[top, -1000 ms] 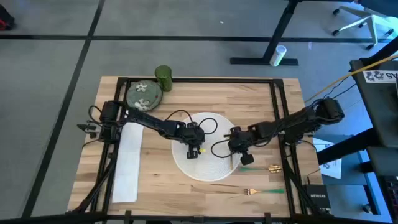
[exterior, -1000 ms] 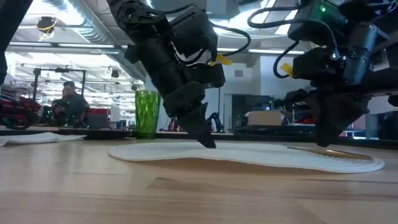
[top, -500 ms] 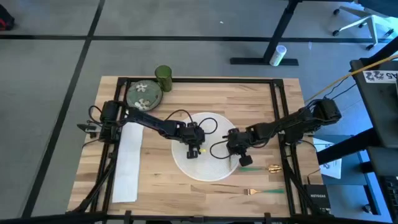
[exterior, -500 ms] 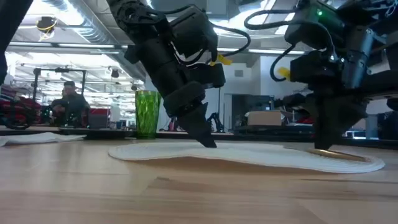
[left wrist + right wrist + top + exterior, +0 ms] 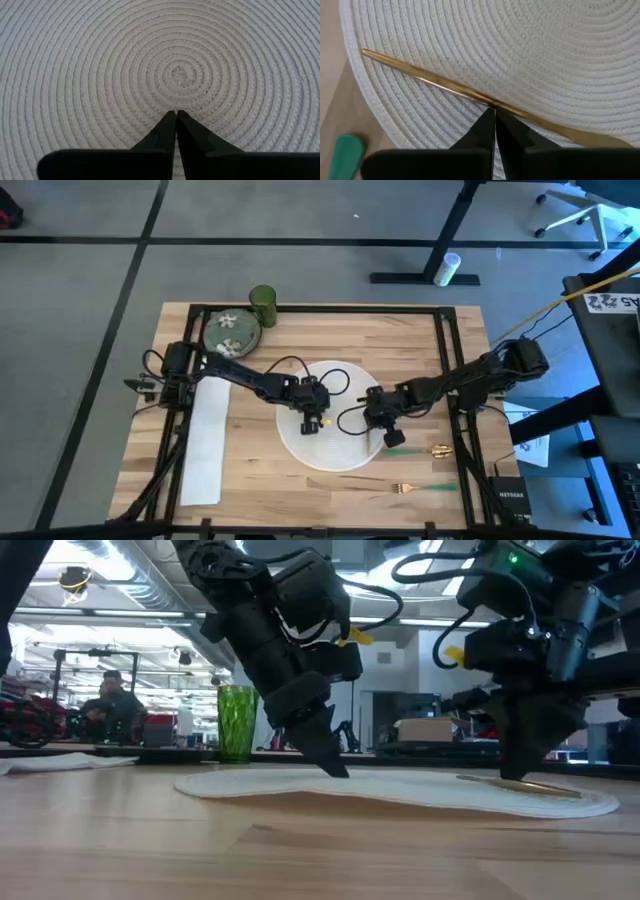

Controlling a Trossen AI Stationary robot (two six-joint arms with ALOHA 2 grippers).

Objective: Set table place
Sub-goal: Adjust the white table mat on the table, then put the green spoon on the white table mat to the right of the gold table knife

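Observation:
A round white woven placemat [image 5: 335, 380] lies in the middle of the light-wood table [image 5: 400, 340]. A knife with a gold blade [image 5: 435, 80] and a gold handle [image 5: 345, 150] lies with its blade across the mat's right rim. My left gripper [image 5: 175, 112] is shut and points down at the mat close to its centre. My right gripper [image 5: 495, 109] is shut, its tips at the knife's blade over the mat's right edge [image 5: 385, 430]. My left gripper rests its shut fingertips [image 5: 338, 772] on the placemat's woven top near the centre [image 5: 176, 100], coming from above at a slant. The mat lies flat on the table. My right gripper sets its shut fingertips on the middle of the gold blade [image 5: 492, 102] from above, the fingers lying across it. The blade lies flat on the mat's rim.
A green cup [image 5: 263, 305] and a flowered plate [image 5: 232, 332] stand at the far left corner. A white napkin [image 5: 205, 440] lies along the left side. A green-handled fork [image 5: 425, 488] and spoon [image 5: 440, 450] lie near the right front corner.
My right gripper has shifted a little toward the table's left over the mat's right rim and stayed shut. My left gripper has kept still.

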